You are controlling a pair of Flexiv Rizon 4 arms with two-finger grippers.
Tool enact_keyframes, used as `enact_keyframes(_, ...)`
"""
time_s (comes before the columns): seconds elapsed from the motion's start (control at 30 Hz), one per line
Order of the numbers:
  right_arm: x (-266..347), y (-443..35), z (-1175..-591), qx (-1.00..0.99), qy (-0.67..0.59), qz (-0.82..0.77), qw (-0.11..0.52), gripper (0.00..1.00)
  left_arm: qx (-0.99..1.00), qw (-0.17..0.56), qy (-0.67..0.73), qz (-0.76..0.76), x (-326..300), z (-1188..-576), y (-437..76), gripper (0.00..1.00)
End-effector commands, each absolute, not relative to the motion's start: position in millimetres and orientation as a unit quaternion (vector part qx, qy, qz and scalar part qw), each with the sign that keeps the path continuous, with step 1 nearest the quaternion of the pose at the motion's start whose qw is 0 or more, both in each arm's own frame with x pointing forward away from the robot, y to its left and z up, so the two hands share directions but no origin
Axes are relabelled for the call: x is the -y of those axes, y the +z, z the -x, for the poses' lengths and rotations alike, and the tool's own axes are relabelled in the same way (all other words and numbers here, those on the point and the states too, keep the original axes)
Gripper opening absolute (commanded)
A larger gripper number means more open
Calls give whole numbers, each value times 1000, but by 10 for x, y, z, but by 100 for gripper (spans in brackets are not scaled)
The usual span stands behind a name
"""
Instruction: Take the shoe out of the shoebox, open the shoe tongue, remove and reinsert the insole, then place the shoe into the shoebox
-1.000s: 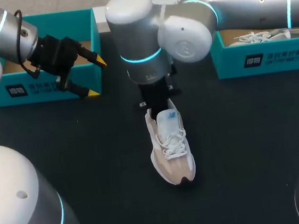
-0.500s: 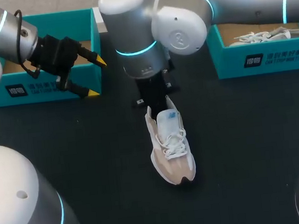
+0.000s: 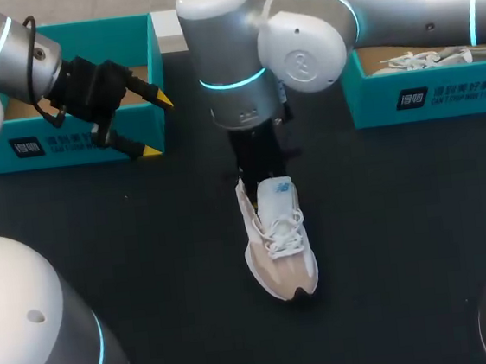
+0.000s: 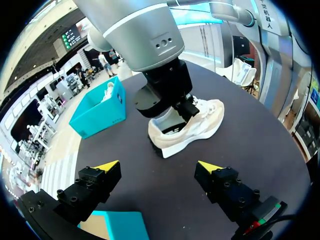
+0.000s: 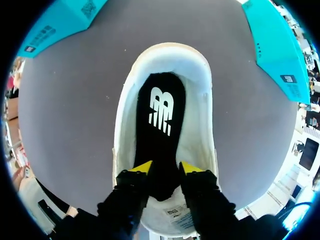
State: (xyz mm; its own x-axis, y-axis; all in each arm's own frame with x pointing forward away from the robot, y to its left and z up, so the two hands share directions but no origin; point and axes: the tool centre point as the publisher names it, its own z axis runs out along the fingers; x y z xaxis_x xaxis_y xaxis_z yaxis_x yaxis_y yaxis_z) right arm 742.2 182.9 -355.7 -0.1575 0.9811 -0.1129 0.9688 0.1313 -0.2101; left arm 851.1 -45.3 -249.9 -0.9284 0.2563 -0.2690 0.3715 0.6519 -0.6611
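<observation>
Right fingers sank into shoe (opening); left arm unmoved.

Hidden at upper middle of head view, behind right arm: right tool, rear opening of shoe.

The shoe — a white and beige sneaker with white laces and a dark toe tip — stands upright on its sole on the dark surface, toe toward me. It sits between the left shoebox and the right shoebox, apart from both. Both boxes are teal and open-topped. Its black insole, with a white logo, lies inside the shoe. The right shoebox holds a second pale shoe.
</observation>
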Motion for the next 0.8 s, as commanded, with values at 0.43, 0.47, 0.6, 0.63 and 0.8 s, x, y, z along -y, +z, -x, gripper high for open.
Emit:
enact_keyframes(0.43, -1919, -3702, -7391, 761, 128, 635, 25, 100, -906, 75, -379, -174, 453, -8516, -2499, 100)
enact_keyframes(0.47, -1915, -3700, -7387, 759, 129, 637, 24, 100, -906, 75, -379, -174, 453, -8516, -2499, 100)
enact_keyframes(0.6, -1880, -3571, -7407, 750, 121, 650, -1, 100, -906, 75, -379, -174, 453, -8516, -2499, 100)
enact_keyframes(0.63, -1875, -3536, -7415, 747, 120, 653, -5, 100, -906, 75, -379, -174, 453, -8516, -2499, 100)
enact_keyframes(0.8, -1875, -3393, -7427, 750, 119, 651, -19, 100, -906, 75, -379, -174, 453, -8516, -2499, 100)
